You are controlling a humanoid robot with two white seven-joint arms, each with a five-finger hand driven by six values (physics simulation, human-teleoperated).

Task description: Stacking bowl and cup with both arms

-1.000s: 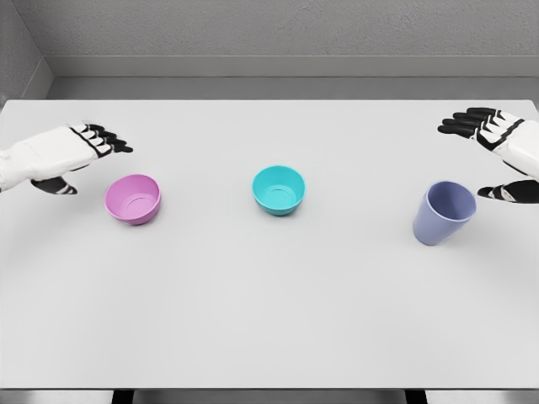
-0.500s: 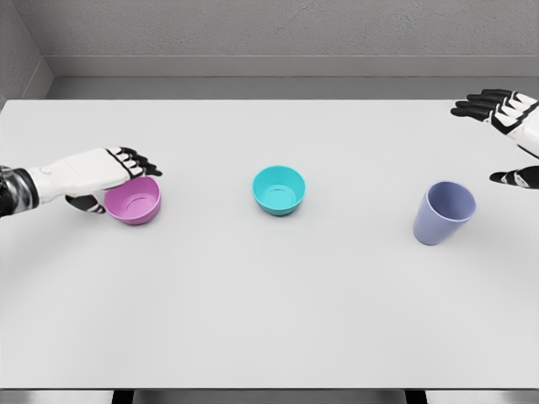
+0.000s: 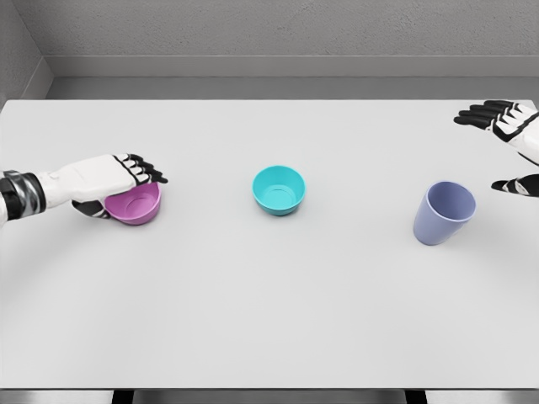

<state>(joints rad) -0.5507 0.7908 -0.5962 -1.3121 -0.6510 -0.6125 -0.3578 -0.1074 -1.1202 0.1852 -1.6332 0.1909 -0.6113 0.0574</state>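
Nearest the camera on the white bench [image 3: 253, 311] stands the lilac cup [image 3: 443, 214], at the right, upright with its mouth facing up and its long axis leaning slightly toward the right in this view; it narrows toward its base. A little farther back, on the left, the pink bowl [image 3: 135, 204] sits with its opening up, and at about the same depth near the middle the teal bowl [image 3: 279, 189] does likewise. The three are well apart from one another along a rough line across the bench.

The left hand [image 3: 114, 181] lies over the left and rear rim of the pink bowl, its black fingers [image 3: 145, 168] reaching across the top edge and the thumb down at the bowl's near left side; the fingers are curved about the rim, but whether they actually grip it cannot be told. The right hand [image 3: 509, 143] hovers at the far right edge, above and beyond the cup, fingers spread and holding nothing, apart from the cup.

Compared with half a second ago, the left hand has slid a little farther over the pink bowl, the bowl itself staying put. The right hand has shifted only slightly; cup and teal bowl are unmoved.
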